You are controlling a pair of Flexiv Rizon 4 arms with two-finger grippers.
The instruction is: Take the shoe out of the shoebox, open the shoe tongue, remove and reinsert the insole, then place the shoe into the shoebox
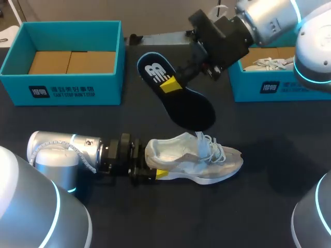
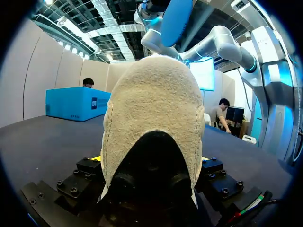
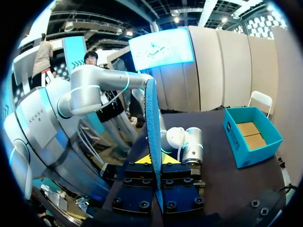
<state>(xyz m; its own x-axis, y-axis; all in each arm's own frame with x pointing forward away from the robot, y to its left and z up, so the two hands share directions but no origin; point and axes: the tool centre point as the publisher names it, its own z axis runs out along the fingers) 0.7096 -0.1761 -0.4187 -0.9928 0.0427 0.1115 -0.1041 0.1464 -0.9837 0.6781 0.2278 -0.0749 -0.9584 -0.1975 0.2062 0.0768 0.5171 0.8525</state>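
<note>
Right claw (image 3: 155,159) clamps insole (image 3: 151,109), edge-on from wrist

Shoe (image 1: 194,157) of pale mesh cloth (fleecy heel lining (image 2: 154,109)); table (image 1: 155,217) matt, dark.

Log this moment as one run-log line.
stage: insole out of shoe | left gripper: shut on shoe heel, shoe on table | right gripper: shut on insole, held above shoe

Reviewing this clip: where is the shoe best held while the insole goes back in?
At the heel, from behind, as the left claw does: the shoe sits sole down, opening up, so that probably leaves the opening free for the insole.
</note>
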